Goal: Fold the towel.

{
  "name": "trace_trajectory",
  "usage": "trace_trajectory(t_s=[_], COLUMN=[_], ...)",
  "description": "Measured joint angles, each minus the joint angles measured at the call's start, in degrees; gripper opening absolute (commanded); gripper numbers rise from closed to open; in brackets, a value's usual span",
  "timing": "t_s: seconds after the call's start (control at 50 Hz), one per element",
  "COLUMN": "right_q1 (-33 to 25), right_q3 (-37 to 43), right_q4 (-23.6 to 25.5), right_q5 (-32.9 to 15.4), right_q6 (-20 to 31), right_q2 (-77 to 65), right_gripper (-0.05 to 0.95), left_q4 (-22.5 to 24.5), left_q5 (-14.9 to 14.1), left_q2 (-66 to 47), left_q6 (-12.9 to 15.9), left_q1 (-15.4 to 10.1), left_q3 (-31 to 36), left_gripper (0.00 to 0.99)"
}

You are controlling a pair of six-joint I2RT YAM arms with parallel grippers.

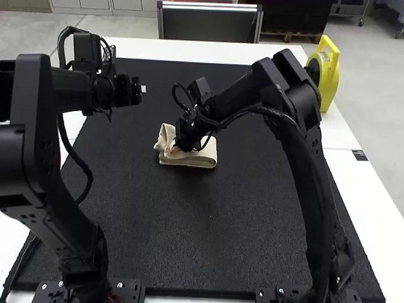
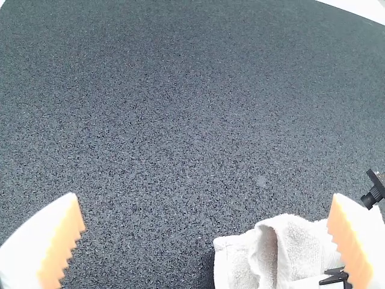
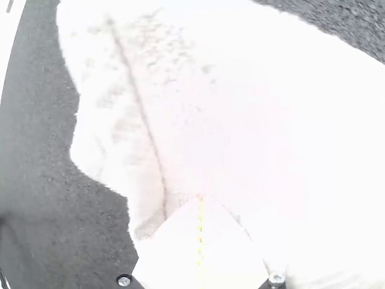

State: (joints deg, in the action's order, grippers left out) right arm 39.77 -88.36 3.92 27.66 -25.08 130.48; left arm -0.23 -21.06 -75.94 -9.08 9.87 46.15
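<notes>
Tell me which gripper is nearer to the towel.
The right gripper: its fingertips are down at the left part of the folded towel. The left gripper is clear of it, beyond and to its left.

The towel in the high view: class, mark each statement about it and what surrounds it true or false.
1. The towel lies on the black mat. True.
2. The towel is spread out flat. False: it is folded into a small layered bundle.
3. The right arm's tool is at the towel. True.
4. The left arm's tool has its fingers shut. False: they are wide apart.
5. The yellow object stands at the high view's left side. False: that object is at the right side, on the white table.
</notes>
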Motion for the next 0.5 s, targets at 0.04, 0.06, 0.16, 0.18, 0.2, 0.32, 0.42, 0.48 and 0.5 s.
trace_trajectory(t_s=[0.04,0.06,0.16,0.18,0.2,0.32,0.42,0.48,0.5], right_q1=[0.35,0.5,1.55,1.77,2.05,2.93,3.23,3.26,3.26], right_q3=[-0.46,-0.66,-2.01,-2.25,-2.64,-3.72,-4.0,-4.26,-4.44], right_q4=[0.0,0.02,-0.07,-0.09,-0.09,-0.17,-0.2,-0.17,-0.2], right_q5=[0.0,0.0,0.02,0.0,0.02,0.0,0.02,0.04,0.04], right_q6=[0.0,0.0,0.0,0.0,0.0,0.0,0.0,0.0,0.0], right_q2=[0.02,0.0,0.35,0.52,0.76,1.95,2.86,3.48,3.76], right_gripper=[-0.02,-0.02,-0.02,-0.02,-0.02,-0.02,-0.02,-0.02,-0.02], left_q4=[0.02,0.02,0.02,0.0,0.02,0.02,0.02,0.02,0.02], left_q5=[0.0,0.02,0.0,-0.02,-0.02,0.0,0.0,0.0,0.0], left_q2=[0.0,0.0,0.0,0.0,0.0,0.0,0.0,0.0,0.0], left_q6=[0.0,0.02,0.0,0.02,0.0,0.02,0.0,0.02,0.02], left_q1=[0.0,0.0,0.09,0.15,0.26,0.63,0.63,0.63,0.63], left_q3=[0.0,0.0,0.0,0.0,0.0,0.0,-0.02,0.0,0.0], left_gripper=[0.959,0.959,0.959,0.959,0.959,0.959,0.959,0.959,0.959])
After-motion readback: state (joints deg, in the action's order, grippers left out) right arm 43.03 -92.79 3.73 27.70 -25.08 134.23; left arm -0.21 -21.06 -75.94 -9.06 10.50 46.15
